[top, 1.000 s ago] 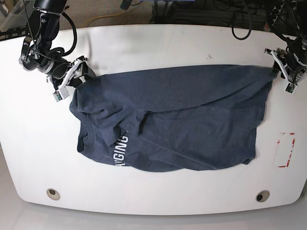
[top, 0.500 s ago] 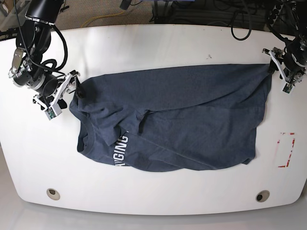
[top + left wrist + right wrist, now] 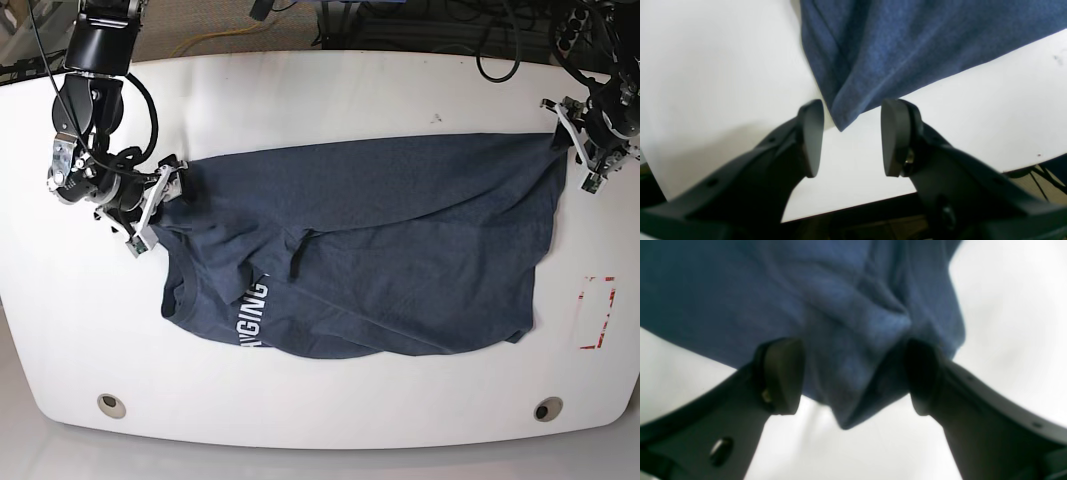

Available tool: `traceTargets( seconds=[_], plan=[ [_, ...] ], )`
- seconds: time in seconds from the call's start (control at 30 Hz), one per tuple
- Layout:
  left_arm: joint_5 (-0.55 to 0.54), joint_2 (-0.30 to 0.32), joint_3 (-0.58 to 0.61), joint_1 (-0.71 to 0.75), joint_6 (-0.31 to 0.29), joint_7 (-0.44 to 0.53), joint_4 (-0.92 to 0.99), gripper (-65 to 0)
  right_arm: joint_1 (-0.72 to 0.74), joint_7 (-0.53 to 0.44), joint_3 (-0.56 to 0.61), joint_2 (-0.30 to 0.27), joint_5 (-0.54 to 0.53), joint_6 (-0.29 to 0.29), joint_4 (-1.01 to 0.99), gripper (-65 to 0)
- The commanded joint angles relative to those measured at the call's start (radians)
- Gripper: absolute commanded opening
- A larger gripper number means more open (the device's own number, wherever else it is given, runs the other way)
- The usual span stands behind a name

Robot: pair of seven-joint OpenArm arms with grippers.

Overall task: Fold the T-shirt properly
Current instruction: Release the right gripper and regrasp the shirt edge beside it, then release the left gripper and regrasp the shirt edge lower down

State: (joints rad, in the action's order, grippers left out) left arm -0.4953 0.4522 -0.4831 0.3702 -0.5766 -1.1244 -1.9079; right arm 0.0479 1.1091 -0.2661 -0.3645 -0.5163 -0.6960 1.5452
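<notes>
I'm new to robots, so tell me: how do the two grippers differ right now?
The left gripper is open with only the tip of a T-shirt corner between its jaws. The right gripper is open wider, with a thicker bunch of cloth between its jaws. The left sits at the shirt's plain corner, the right at the crumpled end nearer the lettering. Both are dark, open and clamp nothing.

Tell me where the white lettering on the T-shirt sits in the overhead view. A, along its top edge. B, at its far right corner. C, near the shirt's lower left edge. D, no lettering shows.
C: in the base view the white lettering runs along the lower left part of the T-shirt, just below the collar fold.
</notes>
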Motion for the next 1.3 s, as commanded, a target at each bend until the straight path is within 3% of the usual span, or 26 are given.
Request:
traceTargets(
  seconds=[0.0, 0.13, 0.2, 0.3, 0.37, 0.53, 0.73, 0.83, 1.03, 1.27],
  plan=[
    [-0.006, 0.017, -0.007, -0.004, 0.000, 0.016, -0.012, -38.8, 0.028, -0.050, -0.002, 0.000, -0.028, -0.002, 0.004, -20.6],
    [-0.006, 0.017, -0.007, -0.006, 0.000, 0.016, -0.012, -38.8, 0.033, -0.065, -0.005, 0.015, -0.028, -0.002, -0.028, -24.9],
    [-0.006, 0.017, -0.007, -0.006, 0.000, 0.016, -0.012, -38.6, 0.033, -0.086, -0.005, 0.026, -0.028, -0.002, -0.027, -33.3],
    [-0.006, 0.017, -0.007, -0.018, 0.000, 0.014, -0.012, -38.5, 0.033, -0.116, 0.000, 0.026, -0.028, -0.002, -0.027, -56.1],
    [-0.004, 0.017, -0.007, -0.036, 0.005, 0.011, -0.009, -38.3, 0.033, -0.117, 0.000, 0.026, -0.028, -0.002, -0.027, -65.0],
    [-0.007, 0.015, -0.012, -0.089, 0.005, 0.010, 0.040, -36.1, 0.028, -0.117, -0.012, 0.025, -0.035, -0.002, -0.021, -65.0],
    [-0.009, -0.036, -0.062, -0.195, 0.005, 0.007, 0.160, -20.8, 0.008, -0.117, -0.049, 0.023, -0.029, -0.002, 0.008, -65.0],
    [-0.012, -0.062, -0.081, -0.253, 0.005, -0.026, 0.222, -16.4, -0.001, -0.117, -0.052, 0.023, -0.029, -0.002, 0.031, -65.0],
    [-0.004, -0.108, -0.085, -0.380, 0.005, -0.055, 0.315, -16.4, -0.006, -0.117, -0.052, 0.026, -0.029, -0.002, 0.036, -65.0],
    [-0.004, -0.109, -0.084, -0.518, 0.022, -0.052, 0.505, -16.4, -0.006, -0.117, -0.052, 0.028, -0.035, -0.002, 0.031, -65.0]
  ],
)
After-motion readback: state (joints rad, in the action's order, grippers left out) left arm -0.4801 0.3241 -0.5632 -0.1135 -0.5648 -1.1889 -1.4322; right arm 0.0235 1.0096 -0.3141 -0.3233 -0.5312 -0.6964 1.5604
